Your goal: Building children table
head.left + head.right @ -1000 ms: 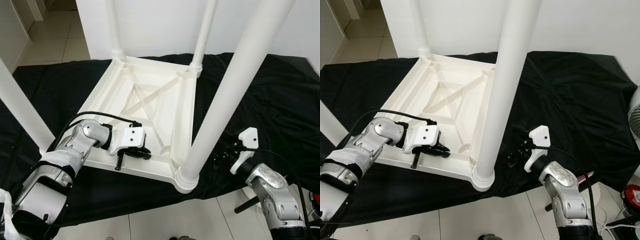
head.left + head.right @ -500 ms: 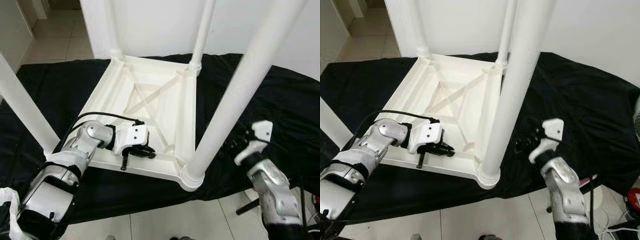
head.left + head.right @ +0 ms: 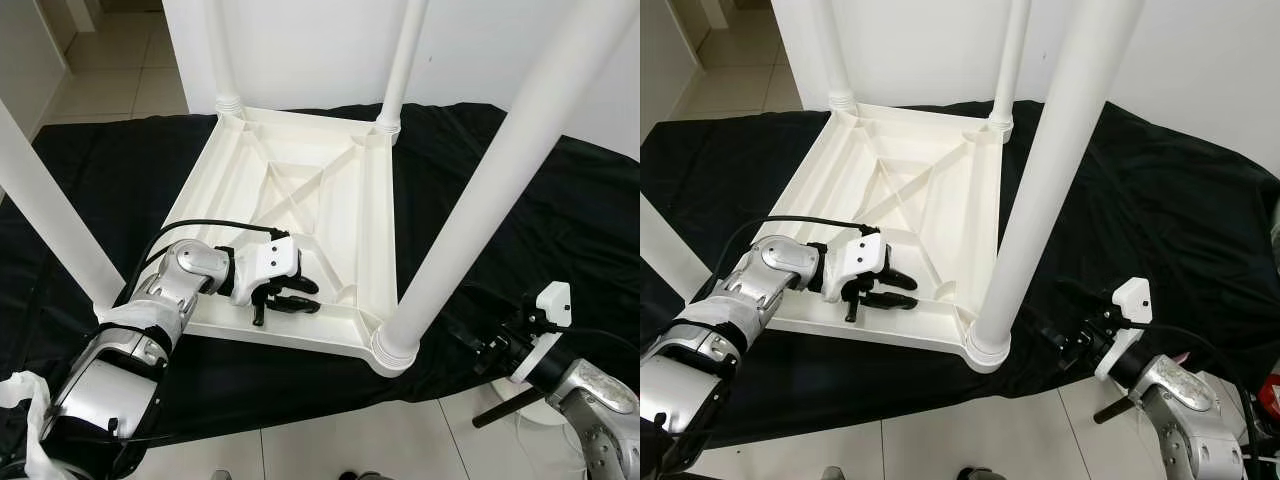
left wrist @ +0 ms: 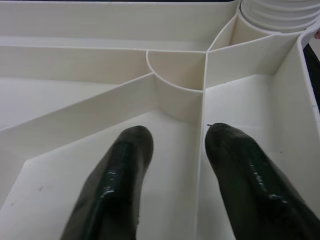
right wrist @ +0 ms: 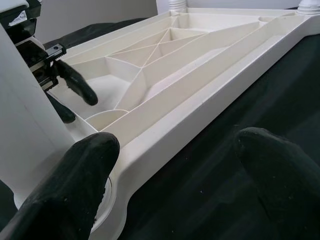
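Table (image 3: 300,190) unlabelled, upturned; left gripper (image 3: 290,296) and right gripper (image 3: 1065,345) both spread.

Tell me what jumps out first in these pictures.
A white plastic children's table lies upside down on a black cloth, its four legs sticking up, one leg looming close to the camera. The left gripper rests open inside the ribbed underside near that corner; the right gripper hovers open over the cloth beside it.

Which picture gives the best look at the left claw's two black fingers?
The left wrist view: the left gripper is open inside the upturned table. The eye views show it small; the right wrist view, distant.
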